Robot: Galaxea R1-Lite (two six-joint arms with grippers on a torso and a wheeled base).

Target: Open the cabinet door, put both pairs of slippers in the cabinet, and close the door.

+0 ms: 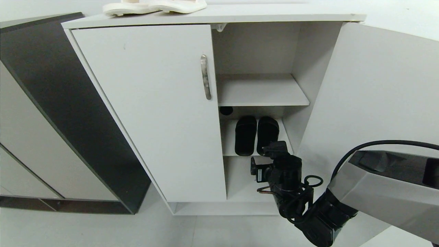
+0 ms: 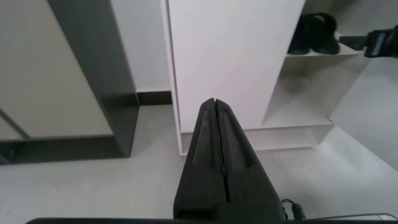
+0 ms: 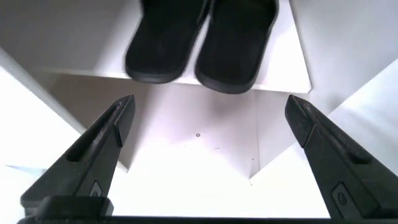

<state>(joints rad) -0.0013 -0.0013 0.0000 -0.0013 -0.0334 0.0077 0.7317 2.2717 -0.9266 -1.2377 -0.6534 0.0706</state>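
A pair of black slippers (image 1: 255,135) lies side by side on the middle shelf of the white cabinet (image 1: 219,17), behind its open right door (image 1: 374,89). The left door (image 1: 147,109) is closed. A cream pair of slippers (image 1: 154,7) rests on the cabinet top at its left end. My right gripper (image 1: 272,148) hangs just in front of and slightly below the black slippers (image 3: 199,37), open (image 3: 208,115) and holding nothing. My left gripper (image 2: 214,102) is shut and empty, well above the floor in front of the closed door (image 2: 230,56).
The upper shelf (image 1: 260,91) and bottom compartment (image 1: 240,178) hold nothing. A metal handle (image 1: 205,77) runs down the closed door's edge. A dark-sided unit (image 1: 68,113) stands to the cabinet's left. Pale floor (image 1: 103,230) lies in front.
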